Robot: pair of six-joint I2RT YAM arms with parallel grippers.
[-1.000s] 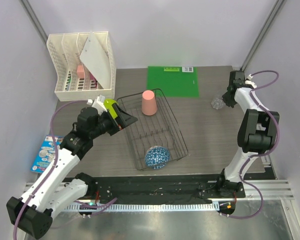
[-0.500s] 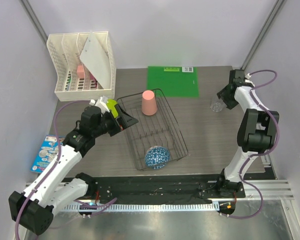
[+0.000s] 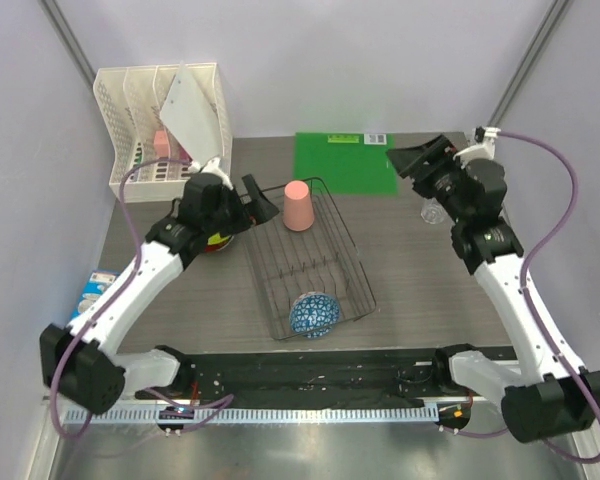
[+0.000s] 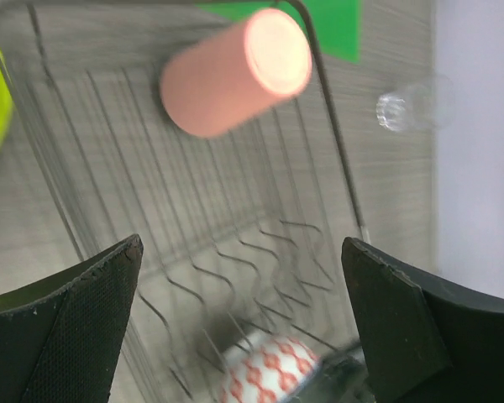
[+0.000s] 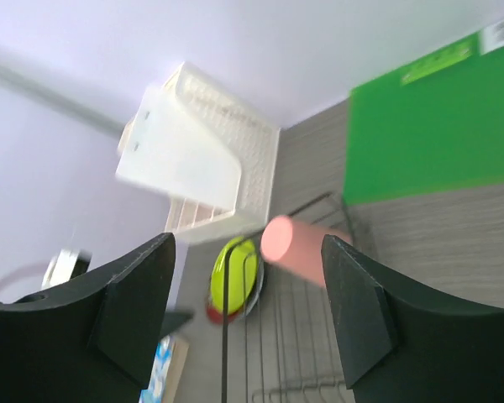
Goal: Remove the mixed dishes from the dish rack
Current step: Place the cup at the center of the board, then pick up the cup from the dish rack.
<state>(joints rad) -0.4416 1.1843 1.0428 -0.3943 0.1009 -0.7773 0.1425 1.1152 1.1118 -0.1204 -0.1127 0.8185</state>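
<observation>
The dark wire dish rack (image 3: 325, 262) lies mid-table. In its far end a salmon-pink cup (image 3: 298, 205) stands upside down; in its near end sits the blue-and-white bowl (image 3: 314, 313). My left gripper (image 3: 259, 200) is open just left of the cup, which shows ahead between its fingers (image 4: 235, 71), above the rack (image 4: 235, 235) and the bowl (image 4: 269, 374). A yellow-green plate (image 5: 233, 273) rests on a dark red plate (image 5: 212, 312) left of the rack. The clear glass tumbler (image 3: 432, 211) stands on the table. My right gripper (image 3: 417, 160) is open above and behind it, empty.
A white lattice organizer (image 3: 165, 120) holding a white board stands at the far left corner. A green mat (image 3: 345, 162) lies behind the rack. A blue booklet (image 3: 92, 295) sits at the table's left edge. My left arm covers most of the plates in the top view.
My right gripper opened, let go of the glass tumbler and swung up to the left. My left gripper moved from the plates toward the pink cup.
</observation>
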